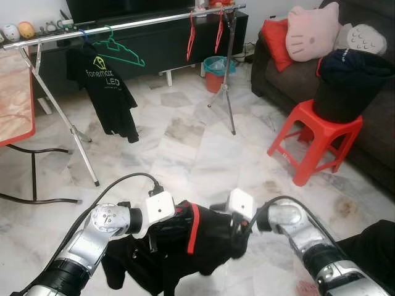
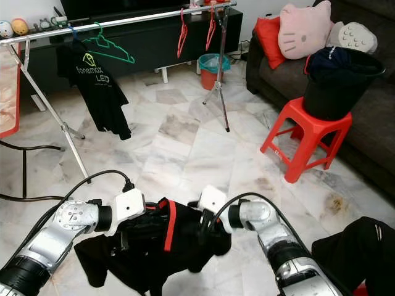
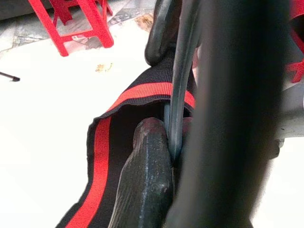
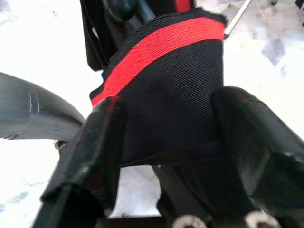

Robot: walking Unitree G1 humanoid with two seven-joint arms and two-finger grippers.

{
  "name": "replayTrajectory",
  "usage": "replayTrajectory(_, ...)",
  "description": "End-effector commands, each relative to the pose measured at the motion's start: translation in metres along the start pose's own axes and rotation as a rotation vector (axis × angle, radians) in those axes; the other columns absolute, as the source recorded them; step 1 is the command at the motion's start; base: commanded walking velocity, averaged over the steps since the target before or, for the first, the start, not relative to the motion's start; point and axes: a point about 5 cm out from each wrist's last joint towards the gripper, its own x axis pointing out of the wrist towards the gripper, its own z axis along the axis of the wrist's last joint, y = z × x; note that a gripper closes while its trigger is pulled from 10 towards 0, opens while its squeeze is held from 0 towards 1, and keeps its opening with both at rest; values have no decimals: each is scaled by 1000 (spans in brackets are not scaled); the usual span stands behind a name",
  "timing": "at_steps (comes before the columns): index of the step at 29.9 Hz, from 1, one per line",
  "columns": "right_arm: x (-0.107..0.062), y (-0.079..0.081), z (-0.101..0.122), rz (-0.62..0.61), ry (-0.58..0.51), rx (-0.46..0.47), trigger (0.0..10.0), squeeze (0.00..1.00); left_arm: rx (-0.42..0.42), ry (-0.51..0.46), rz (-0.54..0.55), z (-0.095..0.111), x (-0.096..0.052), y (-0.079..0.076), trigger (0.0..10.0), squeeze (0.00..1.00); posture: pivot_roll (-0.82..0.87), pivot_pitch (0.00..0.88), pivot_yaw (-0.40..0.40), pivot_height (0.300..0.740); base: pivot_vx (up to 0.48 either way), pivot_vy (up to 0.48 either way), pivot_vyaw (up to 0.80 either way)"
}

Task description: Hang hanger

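Low over the marble floor (image 1: 197, 148), left gripper (image 3: 166, 137) pinching a grey hanger (image 3: 183, 71) inside a black red-striped garment (image 1: 185, 243), right gripper (image 4: 166, 156) fingers open around its cloth.

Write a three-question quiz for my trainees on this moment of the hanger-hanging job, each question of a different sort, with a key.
1. True or false: the black garment with red trim is held between the left gripper and the right gripper.
2. What hangs on the clothes rail right beside the empty green hanger?
A. a towel
B. a black printed T-shirt
C. a pink cushion
3. Fill in: the black bucket of clothes stands on a red ____.

Key
1. False; the right gripper is open around it, low above the marble floor.
2. B, the black printed T-shirt.
3. Stool, the red plastic stool by the sofa.
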Motion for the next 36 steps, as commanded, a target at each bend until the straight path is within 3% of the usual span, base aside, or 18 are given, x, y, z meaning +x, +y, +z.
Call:
replayTrajectory(1,-4,-8,7,-53,-17,-34,10000,1000,6,5,-13,-1,-1,-1,0,0,-58,24,0,740,0,0,0)
replayTrajectory(6,-8,-19,16,-167,-54,-48,10000,1000,3,5,-12,-1,-1,-2,0,0,-58,24,0,740,0,0,0)
replayTrajectory(8,-11,-26,24,-249,-121,-30,10000,1000,-1,6,-12,-2,0,-3,0,0,-58,24,0,740,0,0,0)
replayTrajectory(14,-19,-31,34,-306,-261,17,10000,1000,-9,14,-7,-5,-1,-4,0,0,-60,27,1,740,0,0,0)
replayTrajectory(16,-23,-31,38,-321,-311,29,10000,1000,-18,21,12,-7,-2,-2,0,0,-61,27,2,740,0,0,0)
replayTrajectory(19,-27,-32,40,-397,-328,9,10000,1000,-30,35,134,-9,-1,13,0,0,-63,27,2,740,0,0,0)
replayTrajectory(20,-26,-32,38,-434,-323,-2,10000,0,-39,30,200,-8,-1,19,0,0,-67,23,2,740,0,0,0)
replayTrajectory(21,-26,-32,38,-434,-323,-2,10000,0,-39,30,200,-8,-1,19,0,0,-67,23,2,740,0,0,0)
replayTrajectory(22,-25,-31,35,-484,-320,3,10000,0,-62,10,280,-6,-1,27,1569,0,-67,23,2,740,0,0,0)
replayTrajectory(23,-25,-31,33,-525,-321,13,10000,0,-82,-5,319,-5,0,31,4824,0,-67,23,2,740,0,0,0)
replayTrajectory(24,-25,-31,32,-539,-320,17,10000,0,-88,-10,325,-4,0,32,4824,0,-67,23,2,740,0,0,0)
replayTrajectory(25,-25,-33,29,-587,-308,29,10000,0,-98,-19,337,-3,0,32,10000,0,-68,21,4,740,0,0,0)
replayTrajectory(33,-19,-28,4,-762,-172,72,10000,0,-200,-141,418,13,6,38,10000,0,-66,19,1,740,0,0,0)
replayTrajectory(36,-15,-25,-1,-765,-158,88,10000,0,-212,-160,430,17,8,40,10000,0,-64,16,0,740,0,0,0)
